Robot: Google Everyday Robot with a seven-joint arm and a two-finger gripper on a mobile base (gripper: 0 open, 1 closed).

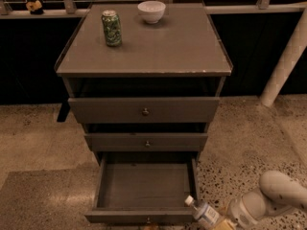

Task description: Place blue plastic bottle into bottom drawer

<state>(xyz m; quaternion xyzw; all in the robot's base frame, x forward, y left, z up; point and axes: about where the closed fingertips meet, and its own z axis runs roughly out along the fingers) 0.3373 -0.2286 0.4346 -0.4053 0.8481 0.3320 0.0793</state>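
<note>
Gripper (224, 222) low beside the cabinet, fingers clamped on the tilted blue plastic bottle (205, 214), white cap pointing away from it, at the open bottom drawer's (124, 216) front corner
</note>
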